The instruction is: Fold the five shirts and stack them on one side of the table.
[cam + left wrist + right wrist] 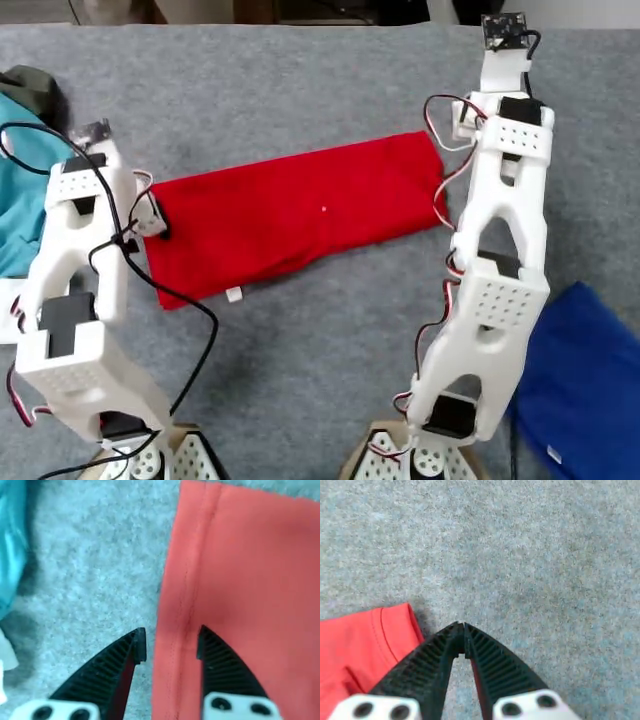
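A red shirt (300, 210), folded into a long strip, lies slanted across the middle of the grey felt table (320, 380). My left gripper (170, 642) is open at the strip's left end. One finger is over the hemmed edge of the red shirt (240, 580) and the other over bare felt. My right gripper (464, 626) is shut with nothing in it. It hangs over the felt just past the corner of the red shirt (365, 640) at the strip's right end.
A teal shirt (20, 190) lies crumpled at the table's left edge, also showing as the teal shirt (10, 540) beside the left gripper. A blue shirt (585, 385) lies at the front right. A dark green garment (30, 85) sits at the back left corner.
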